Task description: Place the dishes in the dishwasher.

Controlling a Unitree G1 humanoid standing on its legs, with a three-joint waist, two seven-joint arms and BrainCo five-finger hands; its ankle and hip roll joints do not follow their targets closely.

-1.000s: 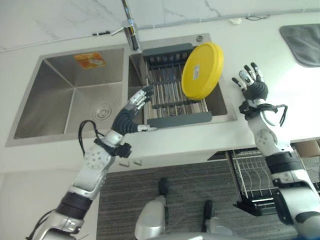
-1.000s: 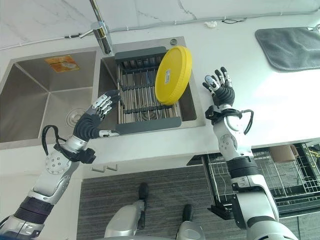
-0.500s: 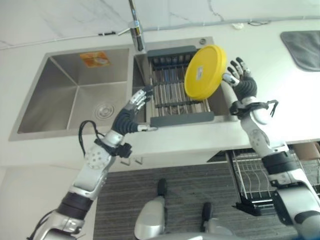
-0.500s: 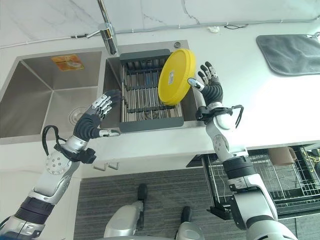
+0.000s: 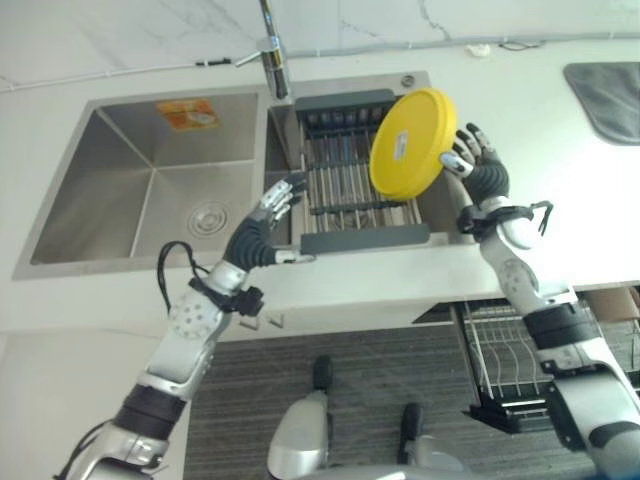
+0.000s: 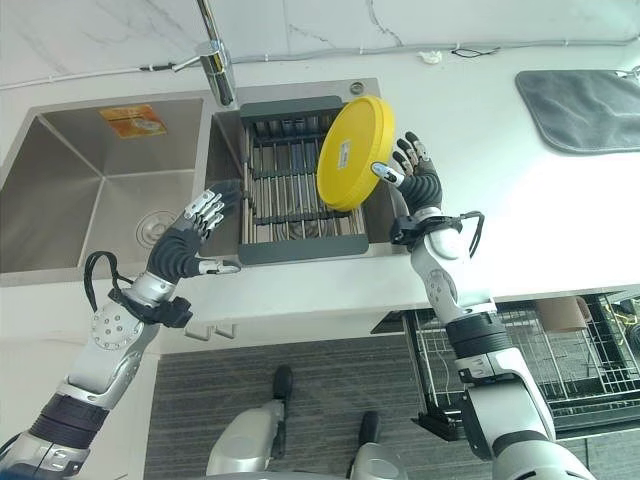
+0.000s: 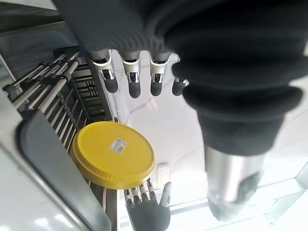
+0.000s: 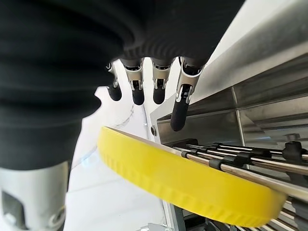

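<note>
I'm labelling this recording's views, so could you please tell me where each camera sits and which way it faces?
Left eye view: on the head, looking down at the sink, drying rack, yellow plate; both arms show.
Right eye view: beside it, same scene; left hand, right hand.
Left wrist view: looks along the open left hand across the rack to the plate and right hand.
Right wrist view: looks along open fingers over the plate's rim.
All four share the plate.
</note>
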